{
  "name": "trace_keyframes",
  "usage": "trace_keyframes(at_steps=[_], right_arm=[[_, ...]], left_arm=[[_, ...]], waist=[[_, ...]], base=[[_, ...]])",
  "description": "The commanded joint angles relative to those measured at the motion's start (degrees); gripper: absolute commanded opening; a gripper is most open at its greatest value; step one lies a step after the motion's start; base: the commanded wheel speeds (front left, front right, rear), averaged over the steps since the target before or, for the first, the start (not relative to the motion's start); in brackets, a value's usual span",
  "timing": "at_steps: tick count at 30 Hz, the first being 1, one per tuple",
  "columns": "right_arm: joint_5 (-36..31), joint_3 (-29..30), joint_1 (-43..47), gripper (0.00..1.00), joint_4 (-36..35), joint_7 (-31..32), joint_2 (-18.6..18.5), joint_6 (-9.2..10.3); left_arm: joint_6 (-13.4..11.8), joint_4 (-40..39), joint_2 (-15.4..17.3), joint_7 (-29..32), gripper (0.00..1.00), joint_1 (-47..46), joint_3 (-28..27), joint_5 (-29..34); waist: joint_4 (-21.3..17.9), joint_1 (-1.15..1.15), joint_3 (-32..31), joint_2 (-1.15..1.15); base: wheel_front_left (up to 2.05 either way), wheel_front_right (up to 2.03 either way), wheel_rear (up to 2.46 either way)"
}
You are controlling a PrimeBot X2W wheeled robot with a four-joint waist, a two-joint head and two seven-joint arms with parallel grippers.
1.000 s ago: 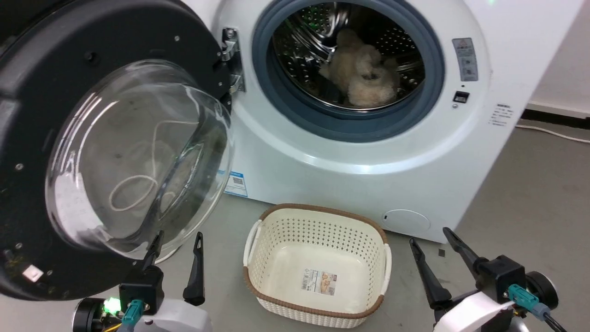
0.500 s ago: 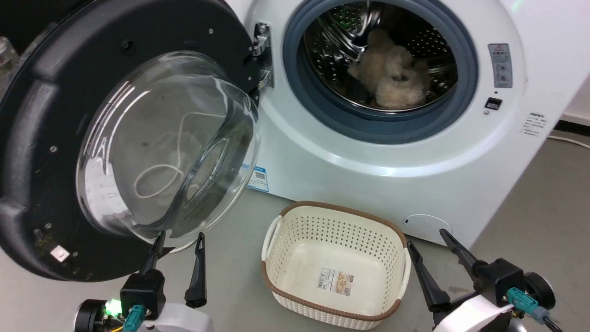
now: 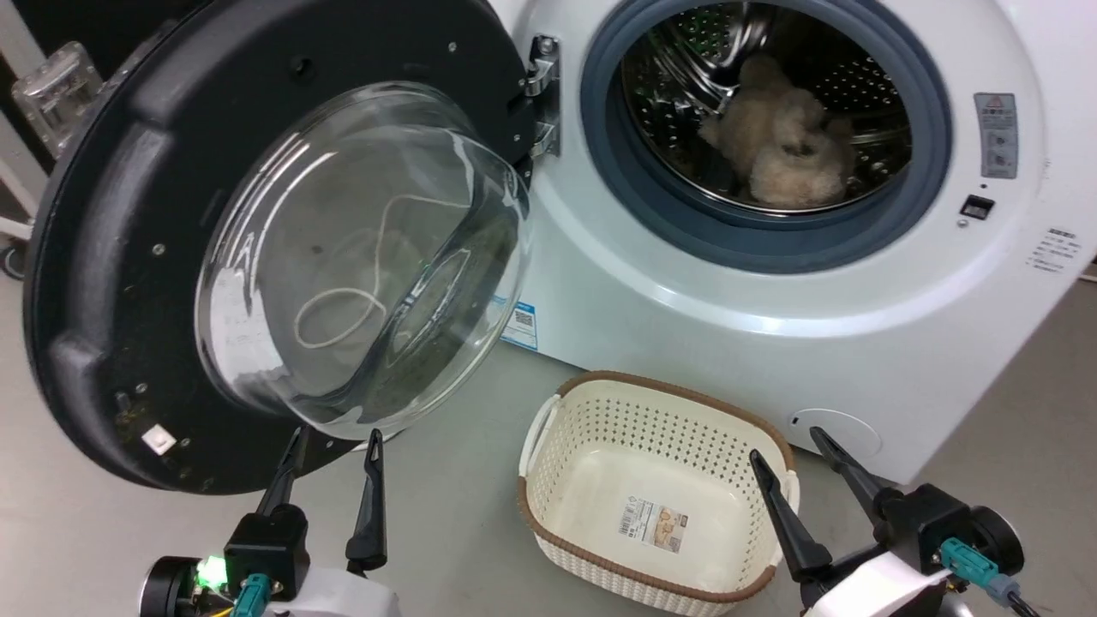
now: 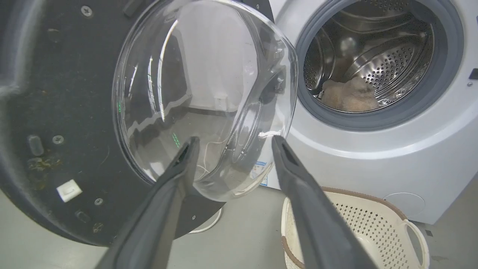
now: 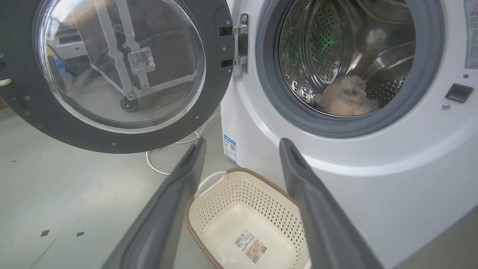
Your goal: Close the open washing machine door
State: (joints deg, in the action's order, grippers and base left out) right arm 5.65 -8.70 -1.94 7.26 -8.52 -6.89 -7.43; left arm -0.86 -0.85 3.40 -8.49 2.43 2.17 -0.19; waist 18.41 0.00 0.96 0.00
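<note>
Washing machine door (image 3: 111, 257) gapes open (blue QR-code sticker (image 3: 519, 319) on the washer (image 3: 686, 343)); left gripper (image 3: 334, 437) and right gripper (image 3: 784, 446) spread; grey floor (image 3: 446, 514).

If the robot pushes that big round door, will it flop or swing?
The washing machine door would probably swing stiffly, not flop: a metal hinge pins it to the washing machine. It's big, with a bulging glass bowl, so it's likely fairly heavy. The glass looks smooth, so pushing there might slip.
</note>
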Motion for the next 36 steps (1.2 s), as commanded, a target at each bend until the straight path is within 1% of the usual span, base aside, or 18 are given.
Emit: trace_keyframes(at_steps=[1,12,13,14,15,19,23,25,28,30,32,34,36], right_arm=[[0.48,-0.37,-0.88,1.00,0.41,-0.56,-0.42,-0.03],[1.48,-1.16,-1.08,1.00,1.84,-2.12,-0.91,-0.04],[1.52,-1.16,-1.00,1.00,1.93,-2.24,-0.93,-0.04],[1.54,-1.12,-0.89,1.00,2.00,-2.36,-0.93,-0.04],[1.57,-1.09,-0.79,1.00,2.05,-2.48,-0.92,-0.04],[1.67,-0.80,-0.07,1.00,2.15,-2.95,-0.63,-0.04],[1.69,-0.59,0.78,1.00,2.28,-3.43,-0.46,-0.04],[1.68,-0.32,1.10,1.00,2.36,-3.67,-0.42,-0.05],[1.59,0.22,1.61,1.00,2.40,-4.03,-0.28,-0.05],[1.48,0.63,2.05,1.00,2.27,-4.27,-0.20,-0.05],[1.32,1.09,2.56,1.00,2.02,-4.48,-0.21,-0.05],[1.27,0.97,2.72,1.00,1.76,-4.39,-0.30,-0.05],[1.41,0.54,2.94,1.00,1.70,-4.32,-0.59,-0.05]], left_arm=[[-0.28,-0.36,0.35,-0.59,1.00,0.72,0.05,-0.28],[-0.59,-0.23,0.62,-2.15,1.00,1.10,0.00,-0.72],[-0.47,-0.04,0.62,-2.27,0.84,1.18,0.02,-0.88],[-0.35,0.14,0.64,-2.39,0.33,1.24,0.03,-1.01],[-0.16,0.33,0.60,-2.51,0.00,1.29,-0.03,-1.43],[0.27,-0.24,0.44,-2.98,0.00,0.94,-1.31,-3.11],[0.02,-3.73,0.16,-3.46,0.00,-0.28,-4.75,-5.80],[0.59,-5.39,0.06,-3.70,0.00,-1.45,-7.30,-8.11],[2.34,-6.49,0.49,-4.06,0.00,-4.29,-12.03,-12.01],[3.55,-5.56,1.67,-4.30,0.00,-7.09,-15.33,-15.66],[4.40,-3.49,3.72,-3.85,0.00,-10.83,-18.44,-19.95],[4.53,-0.91,6.00,-1.05,0.00,-14.61,-21.99,-24.93],[4.34,2.62,8.45,3.33,0.00,-18.60,-25.23,-30.39]], waist=[[0.35,0.00,0.02,0.00],[3.27,0.00,-0.36,0.00],[3.47,0.00,-0.43,0.00],[3.67,0.00,-0.49,0.00],[3.88,0.00,-0.55,0.00],[4.66,0.00,-0.88,0.00],[5.45,0.00,-1.25,0.00],[5.84,0.00,-1.40,0.00],[6.36,0.00,-1.63,0.00],[6.71,0.00,-1.47,0.00],[7.05,0.00,-0.98,0.00],[6.57,0.00,-0.12,0.00],[6.20,0.00,0.48,0.00]], base=[[0.00,0.00,0.00],[0.00,0.00,0.00],[0.00,0.00,0.00],[0.00,0.00,0.00],[0.00,0.00,0.00],[0.00,0.00,0.00],[0.00,0.00,0.00],[0.00,0.00,0.00],[0.00,0.00,0.00],[0.00,0.00,0.00],[0.00,0.00,0.00],[0.00,0.00,0.00],[0.00,0.00,0.00]])
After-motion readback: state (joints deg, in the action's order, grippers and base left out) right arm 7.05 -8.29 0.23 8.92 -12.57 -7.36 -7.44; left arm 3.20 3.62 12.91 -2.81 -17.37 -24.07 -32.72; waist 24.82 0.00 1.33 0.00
